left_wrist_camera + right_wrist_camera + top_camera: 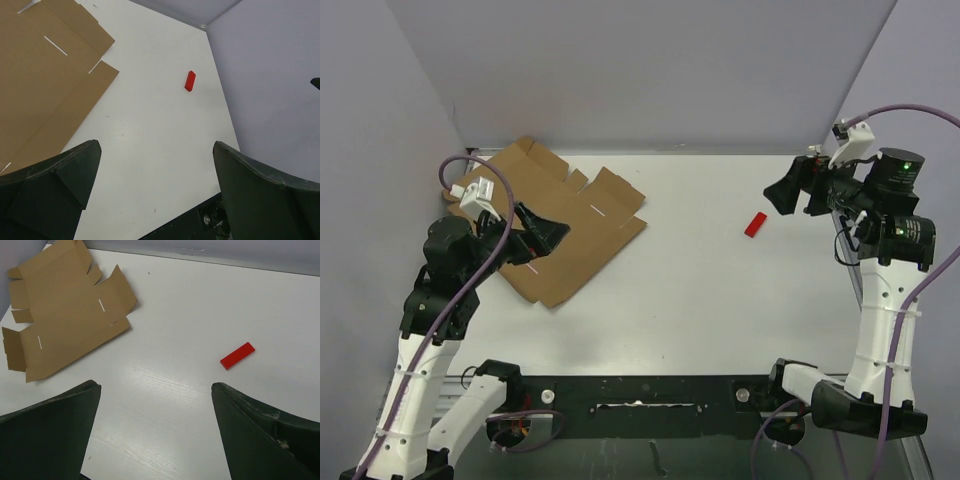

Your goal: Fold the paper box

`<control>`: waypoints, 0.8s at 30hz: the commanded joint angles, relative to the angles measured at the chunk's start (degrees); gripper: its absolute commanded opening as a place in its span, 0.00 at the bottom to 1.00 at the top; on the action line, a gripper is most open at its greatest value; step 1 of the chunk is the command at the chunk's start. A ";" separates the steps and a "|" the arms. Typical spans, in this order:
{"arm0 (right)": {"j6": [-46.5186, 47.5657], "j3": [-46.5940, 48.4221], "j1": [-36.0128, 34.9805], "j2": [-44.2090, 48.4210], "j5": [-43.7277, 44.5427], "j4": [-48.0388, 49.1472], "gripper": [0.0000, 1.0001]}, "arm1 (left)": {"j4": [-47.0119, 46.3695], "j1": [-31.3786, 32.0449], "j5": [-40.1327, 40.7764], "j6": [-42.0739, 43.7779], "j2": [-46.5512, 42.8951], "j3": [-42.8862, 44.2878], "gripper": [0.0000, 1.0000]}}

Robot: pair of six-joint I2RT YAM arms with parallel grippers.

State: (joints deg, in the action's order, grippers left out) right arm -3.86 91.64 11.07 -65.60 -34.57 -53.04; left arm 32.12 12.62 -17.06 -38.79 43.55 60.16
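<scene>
The paper box [570, 220] lies unfolded and flat on the white table at the far left, brown cardboard with flaps and slits; it also shows in the left wrist view [40, 75] and the right wrist view [65, 310]. My left gripper [552, 235] hovers above its near middle, open, nothing between its fingers [65, 175]. My right gripper [782, 192] is raised at the far right, open and empty, well away from the box, its fingers [250, 425] spread wide.
A small red block [754, 224] lies on the table just left of the right gripper, seen too as the red block [190, 80] and the red block [237, 355]. Grey walls close in the left, back and right sides. A black rail [640, 395] runs along the near edge.
</scene>
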 commanded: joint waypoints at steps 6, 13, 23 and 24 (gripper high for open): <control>-3.31 0.22 0.67 2.73 -4.59 2.08 0.98 | 0.95 -0.71 -0.11 0.87 -3.30 0.42 0.97; 0.69 -5.30 -2.46 2.18 -15.54 7.58 0.98 | 0.24 -0.93 1.01 3.92 -2.05 -2.88 0.98; 11.58 -21.46 -16.13 -2.77 -20.44 14.48 0.98 | -0.98 -15.66 -3.20 10.78 7.24 -9.14 0.98; 11.92 -23.22 -16.15 -4.04 -24.53 15.22 0.98 | -2.09 -18.62 -5.20 11.85 7.91 -10.18 0.98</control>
State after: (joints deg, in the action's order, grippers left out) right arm 4.93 72.97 -4.78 -65.67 -49.74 -43.57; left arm 33.87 2.68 -15.97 -30.52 49.54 52.27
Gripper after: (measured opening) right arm 0.979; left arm 0.979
